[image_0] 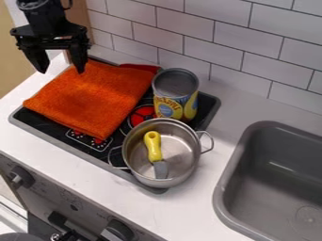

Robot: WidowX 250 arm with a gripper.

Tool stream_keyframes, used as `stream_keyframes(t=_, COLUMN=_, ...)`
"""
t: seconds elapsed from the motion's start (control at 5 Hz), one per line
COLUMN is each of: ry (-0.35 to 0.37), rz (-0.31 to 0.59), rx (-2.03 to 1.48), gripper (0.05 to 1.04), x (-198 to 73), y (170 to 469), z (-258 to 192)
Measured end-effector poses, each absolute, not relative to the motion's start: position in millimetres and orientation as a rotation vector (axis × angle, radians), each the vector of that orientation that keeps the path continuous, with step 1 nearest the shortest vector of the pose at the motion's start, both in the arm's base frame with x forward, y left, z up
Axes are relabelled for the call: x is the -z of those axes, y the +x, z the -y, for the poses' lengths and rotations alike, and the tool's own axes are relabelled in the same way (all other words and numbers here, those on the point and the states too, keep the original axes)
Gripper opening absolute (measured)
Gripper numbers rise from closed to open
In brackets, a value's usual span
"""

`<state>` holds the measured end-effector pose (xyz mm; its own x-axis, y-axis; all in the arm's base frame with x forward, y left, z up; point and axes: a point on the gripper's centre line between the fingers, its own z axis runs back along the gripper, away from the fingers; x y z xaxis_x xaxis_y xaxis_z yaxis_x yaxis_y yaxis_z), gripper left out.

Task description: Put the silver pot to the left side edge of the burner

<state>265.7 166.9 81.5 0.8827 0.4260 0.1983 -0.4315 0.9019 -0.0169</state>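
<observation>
Silver metal pot (179,153) sits upright, mouth up, at the near right end of the black stove top (47,127), over its corner. I read its long axis as the line through the two loop handles: one points left and a little toward the camera, the other right and a little toward the wall (236,35). The mouth is round, so the handles are the only heading cue.

Gripper (61,69) is at the upper left of my view, well apart from the pot, over the far left part of the stove. Fingers spread wide, tips pointing down, nothing between them. The tips hang above the cloth.

Inside the pot: a tool with a yellow handle (153,145) and a grey blade (161,170), handle end toward the wall, blade toward the camera.

Upright can (177,106) just behind the pot, grey top up; can't tell if they touch. Red burner (142,113) is partly visible left of the can. Folded orange cloth (91,96) covers much of the left stove area, with a red item (143,67) poking out behind it. Grey sink (270,188) to the right, set into the white counter (192,209).
</observation>
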Motion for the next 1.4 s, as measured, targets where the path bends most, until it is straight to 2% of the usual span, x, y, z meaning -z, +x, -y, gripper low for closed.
stream_keyframes(t=0.4, ry=-0.015, rz=0.156, rx=-0.318, gripper=0.999, x=-61.2, y=260.0, z=-147.6)
stream_keyframes(t=1.0, ry=-0.146, rz=0.118, rx=0.185, gripper=0.999, x=-74.2, y=246.7, z=-75.9)
stream_keyframes(t=1.4, ry=-0.122, rz=0.132, rx=0.278, gripper=0.999, x=-64.0, y=249.9, z=-42.7)
